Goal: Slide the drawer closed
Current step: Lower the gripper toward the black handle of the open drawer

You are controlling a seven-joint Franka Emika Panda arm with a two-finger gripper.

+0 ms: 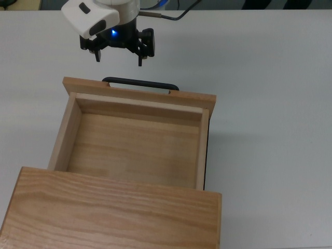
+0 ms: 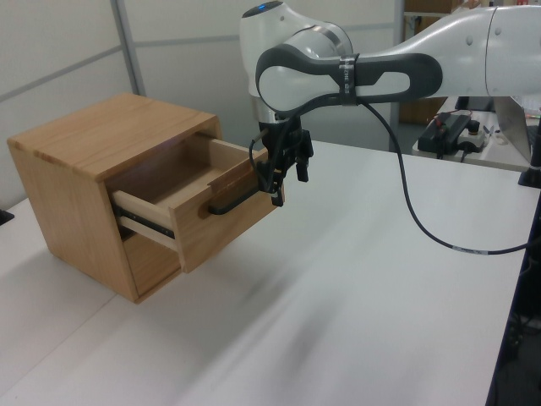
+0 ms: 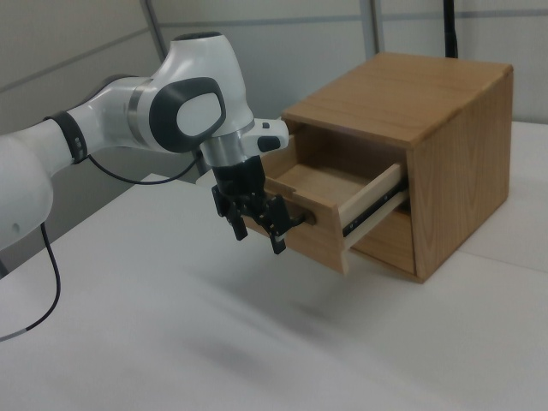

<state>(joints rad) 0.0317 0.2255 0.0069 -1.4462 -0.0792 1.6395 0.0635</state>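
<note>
A shallow light-wood drawer point(image 1: 136, 140) with a slim black metal bar handle point(image 1: 140, 83) stands pulled well out of its grained wooden cabinet point(image 1: 111, 212) on the white bench point(image 1: 270, 104) — empty, its front panel facing the white robot arm's black two-finger gripper point(image 1: 118, 56). The gripper hangs just in front of the handle with its fingers spread and holding nothing, apart from the handle in the top view. The closing push looks not yet begun — the next move calls for meeting the front panel squarely and pressing straight toward the cabinet.
</note>
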